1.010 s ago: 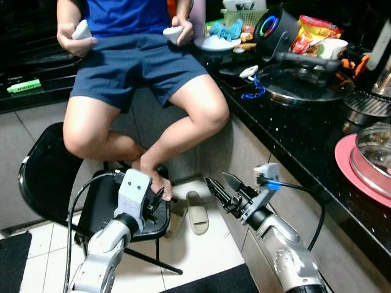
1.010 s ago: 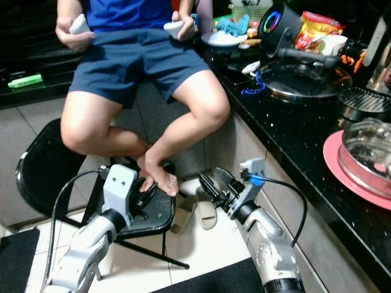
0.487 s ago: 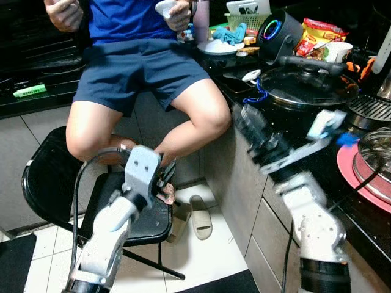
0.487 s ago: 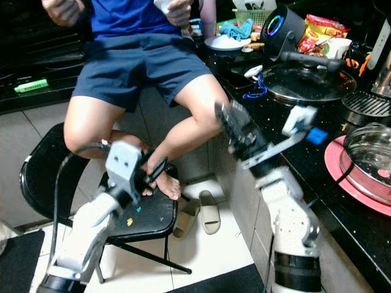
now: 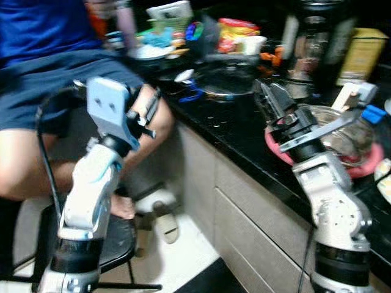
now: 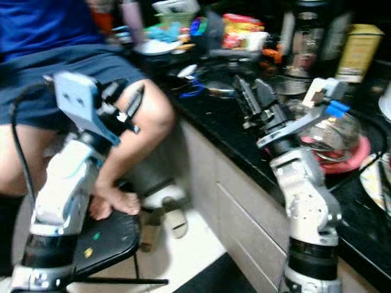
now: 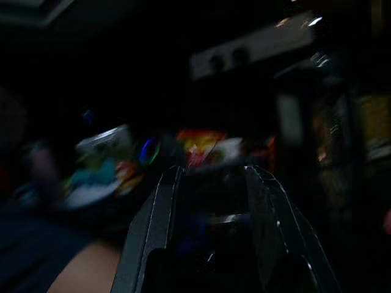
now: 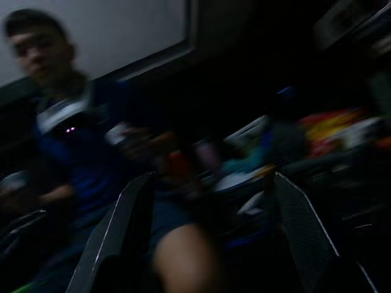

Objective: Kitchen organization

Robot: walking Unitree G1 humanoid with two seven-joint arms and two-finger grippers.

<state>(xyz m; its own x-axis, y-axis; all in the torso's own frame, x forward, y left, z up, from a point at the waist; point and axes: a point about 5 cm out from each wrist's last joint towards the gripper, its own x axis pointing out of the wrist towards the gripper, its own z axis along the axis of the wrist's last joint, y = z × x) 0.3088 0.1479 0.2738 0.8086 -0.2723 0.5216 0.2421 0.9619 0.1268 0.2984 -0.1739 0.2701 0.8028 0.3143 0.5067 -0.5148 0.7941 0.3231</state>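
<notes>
A: Edges and free room?

B: The black speckled stone countertop (image 5: 244, 131) runs back from the robot's right, its front edge over grey cabinet fronts (image 5: 244, 207). A strip of pale tiled floor (image 5: 183, 256) lies between the cabinets and a black folding chair (image 6: 113, 235); a person in a blue shirt and shorts (image 5: 43, 67) sits on the counter, bare foot on the chair's seat. A beige slipper (image 5: 164, 221) lies on the tiles.

A: Grippers?

B: Right gripper (image 5: 273, 101) raised over the counter edge, fingers apart (its wrist view shows a wide gap). Left gripper (image 5: 148, 108) held up just beside the person's knee, fingers also spread.

A: Task items?

B: A shiny steel bowl on a round pink plate (image 6: 360, 152) sits near the right gripper, behind its wrist. A dark lidded pan (image 5: 223, 79) lies ahead of it. Blurred packets and dishes crowd the far end.
</notes>
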